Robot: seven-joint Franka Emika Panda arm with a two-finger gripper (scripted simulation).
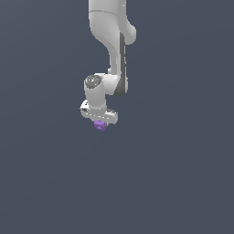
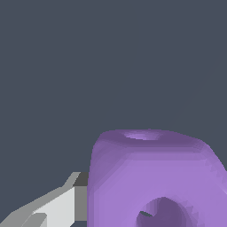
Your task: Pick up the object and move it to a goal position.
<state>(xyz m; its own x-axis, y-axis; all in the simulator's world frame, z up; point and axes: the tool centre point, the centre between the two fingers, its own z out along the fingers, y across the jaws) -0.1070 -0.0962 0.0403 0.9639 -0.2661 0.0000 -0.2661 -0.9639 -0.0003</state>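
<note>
Gripper point(image 1: 100, 122) looks clamped onto the purple object point(image 1: 100, 125), which sits right between its fingers point(image 2: 66, 204) and fills the wrist view. So the pick seems done. No goal marker shows anywhere, so I'd guess the carry is what's left.

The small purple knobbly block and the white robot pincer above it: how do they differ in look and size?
Colour: the small purple knobbly block is purple with darker dimples; the white robot pincer is white with grey parts.
Size: the block is much smaller than the pincer.
Shape: the block is roundish; the pincer is wide and boxy.
Shared: they sit together, with one grey-tipped finger against the block's side.
</note>
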